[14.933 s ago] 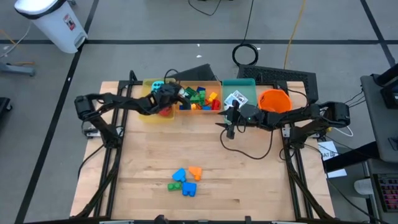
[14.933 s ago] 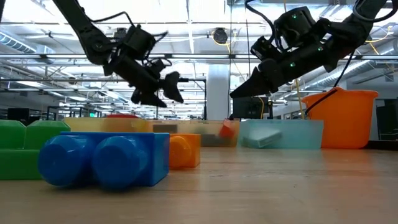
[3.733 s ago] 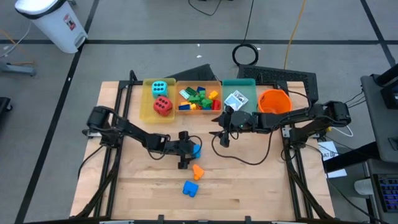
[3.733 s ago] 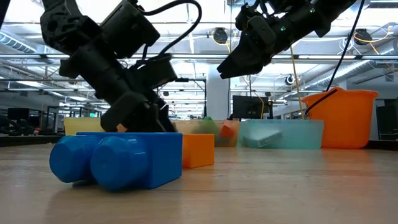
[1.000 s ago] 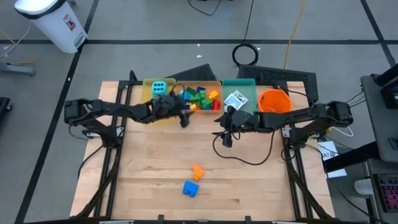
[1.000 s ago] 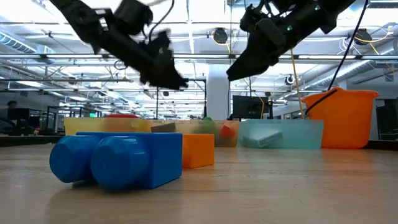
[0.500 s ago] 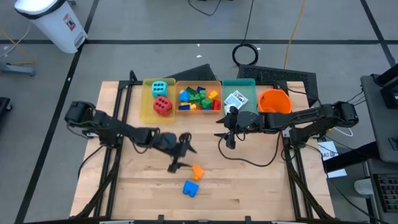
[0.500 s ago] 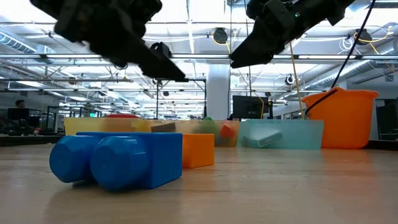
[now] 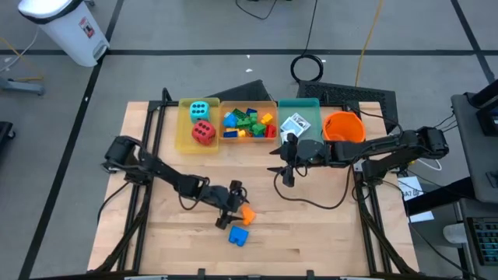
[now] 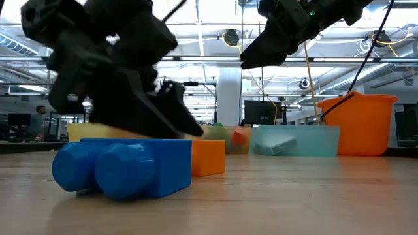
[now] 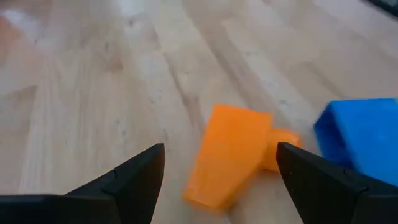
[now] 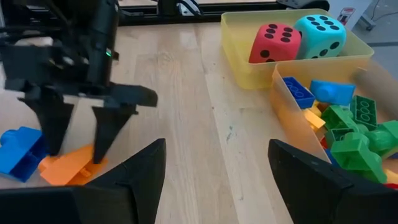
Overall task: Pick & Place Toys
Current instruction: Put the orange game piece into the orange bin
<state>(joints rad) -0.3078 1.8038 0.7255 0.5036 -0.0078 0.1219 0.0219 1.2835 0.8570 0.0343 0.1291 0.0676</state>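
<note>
Two plastic building bricks lie loose on the wooden tabletop (image 9: pixel 327 225): one orange brick (image 9: pixel 247 213) and one blue brick (image 9: pixel 237 235) just beside it, near the front edge with bare wood all around. The left gripper (image 9: pixel 227 211) straddles the orange brick, spread wide, grasping nothing. The right gripper (image 9: pixel 287 175) hangs released near the trays.

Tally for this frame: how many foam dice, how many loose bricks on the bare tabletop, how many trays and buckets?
Foam dice: 2, red die and cyan die, both in the yellow tray
Loose bricks on the tabletop: 2, orange brick and blue brick
Trays: 3, yellow, orange tray, teal tray
Buckets: 1, orange bucket
Total: 8
</note>
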